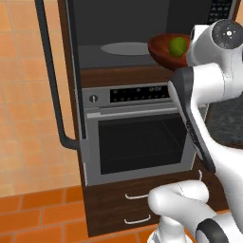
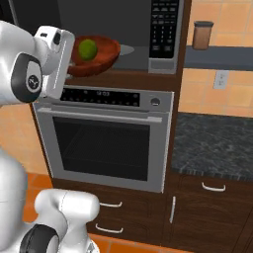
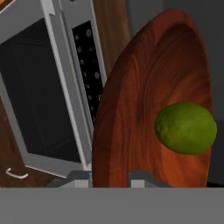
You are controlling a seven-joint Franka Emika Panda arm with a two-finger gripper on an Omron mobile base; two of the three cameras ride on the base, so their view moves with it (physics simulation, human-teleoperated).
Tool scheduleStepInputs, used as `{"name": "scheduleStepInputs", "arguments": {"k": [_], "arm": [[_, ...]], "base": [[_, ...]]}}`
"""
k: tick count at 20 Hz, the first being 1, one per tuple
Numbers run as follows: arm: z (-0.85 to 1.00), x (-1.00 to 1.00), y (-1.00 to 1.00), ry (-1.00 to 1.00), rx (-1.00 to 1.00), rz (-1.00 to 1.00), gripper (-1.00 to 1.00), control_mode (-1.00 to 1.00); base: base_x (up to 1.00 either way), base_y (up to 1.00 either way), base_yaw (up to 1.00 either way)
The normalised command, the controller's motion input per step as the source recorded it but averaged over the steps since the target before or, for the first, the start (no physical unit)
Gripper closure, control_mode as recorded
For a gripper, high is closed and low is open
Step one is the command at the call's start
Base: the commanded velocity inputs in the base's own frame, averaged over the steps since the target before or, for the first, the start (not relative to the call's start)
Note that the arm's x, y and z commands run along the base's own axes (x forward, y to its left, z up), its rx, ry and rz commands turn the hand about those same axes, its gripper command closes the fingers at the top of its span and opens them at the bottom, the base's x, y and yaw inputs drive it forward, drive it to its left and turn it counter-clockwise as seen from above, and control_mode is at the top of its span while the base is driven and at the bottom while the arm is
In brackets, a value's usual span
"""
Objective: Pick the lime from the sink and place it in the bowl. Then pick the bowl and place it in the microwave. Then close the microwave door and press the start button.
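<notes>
The claw (image 3: 110,178) is pinching the near rim of the bowl (image 3: 144,109) at the bottom of the hand view. The lime (image 3: 186,128) is sitting inside the bowl, to the right of the claw. In the right base view, the bowl is hanging at the front of the microwave (image 2: 133,29), upper left, above the oven (image 2: 101,143).

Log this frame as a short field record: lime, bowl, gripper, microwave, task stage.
lime: lying inside the bowl
bowl: gripped by its rim, held at the open front of the microwave cavity
gripper: shut on the bowl's rim
microwave: cavity exposed, glass turntable bare
microwave door: swung open to the left
task stage: lime step done; the bowl is not yet set down inside
</notes>
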Motion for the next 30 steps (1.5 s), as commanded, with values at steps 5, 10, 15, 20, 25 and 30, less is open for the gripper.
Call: {"name": "scheduleStepInputs", "arguments": {"k": [5,10,15,20,25,30], "arm": [[0.38,1.0,0.0,-0.03,-0.02,-0.03,1.0,-1.0],[0.02,1.0,0.12,0.06,-0.04,-0.06,1.0,-1.0],[0.0,1.0,0.21,0.0,-0.03,0.03,1.0,-1.0],[0.0,1.0,0.2,0.0,-0.03,0.08,1.0,-1.0],[-0.3,1.0,0.11,0.03,-0.01,0.12,1.0,-1.0],[-0.43,0.66,0.02,0.03,-0.03,0.11,1.0,-1.0]], "base": [[0.0,0.0,0.0],[0.0,0.0,0.0],[0.0,0.0,0.0],[0.0,0.0,0.0],[0.0,0.0,0.0],[0.0,0.0,0.0]]}}
